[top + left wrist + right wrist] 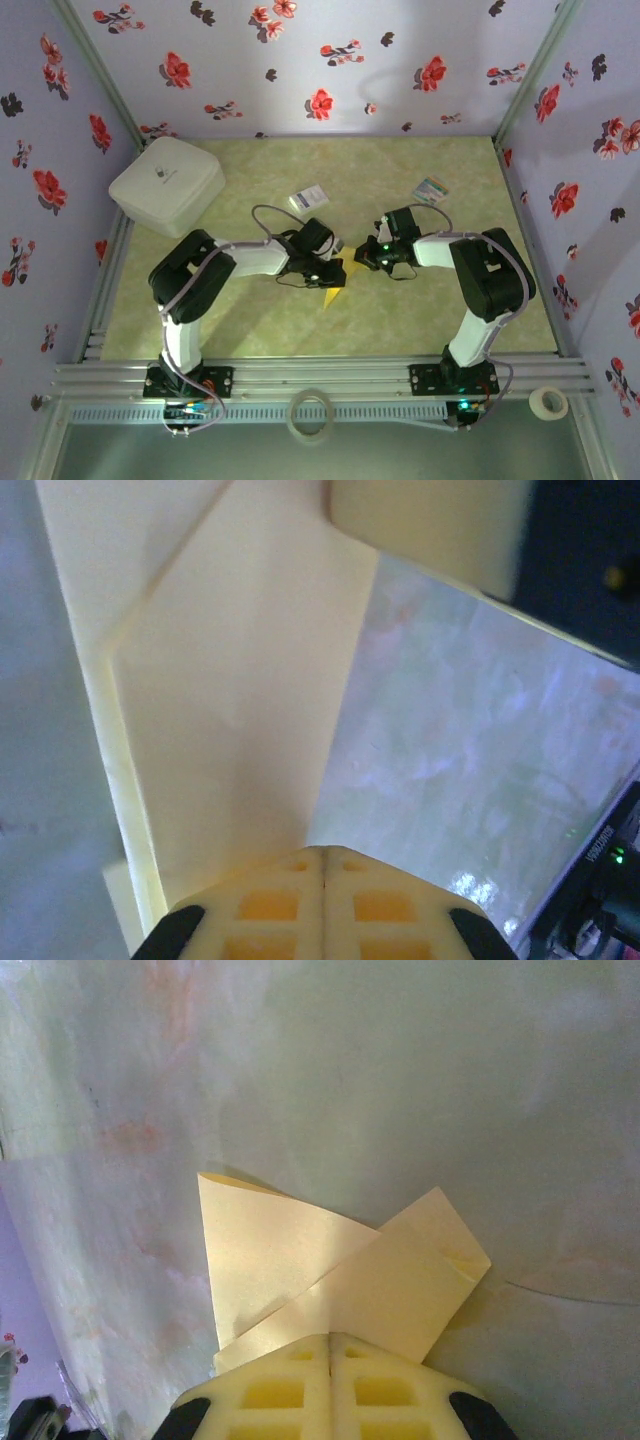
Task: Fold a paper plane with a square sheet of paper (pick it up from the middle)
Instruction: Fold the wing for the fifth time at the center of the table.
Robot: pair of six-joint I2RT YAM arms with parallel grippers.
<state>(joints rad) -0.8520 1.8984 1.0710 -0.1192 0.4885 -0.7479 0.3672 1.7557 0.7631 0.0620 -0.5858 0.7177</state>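
Folds ran across the thin yellow-tan sheet of paper (240, 730), with one long crease down its left side and a slanted flap near the top in the left wrist view. In the right wrist view the sheet of paper (300, 1260) showed two overlapping pointed flaps, one reaching left and one reaching right, above the green table. From above, only a yellow part of it (331, 296) between the two grippers and a pointed tip on their near side were visible, at the middle of the table. Whether it touched the surface could not be told.

The left gripper (322, 858) had its pale yellow fingers pressed together, sliding along the top of the paper to press its fold. The right gripper (330, 1342) was clamped on the paper, its fingers meeting along a thin seam. In the overhead view the left gripper (328, 272) and the right gripper (363, 257) faced each other, very close together.

The marbled green table (260, 330) also held a rounded white plastic box (165, 185) at its far left, a small white card with blue print (308, 199) just beyond the grippers, and a small multicoloured striped card (432, 188) just beyond the right gripper. Two rolls of pale tape (310, 415) (548, 402) lay near the arm bases.
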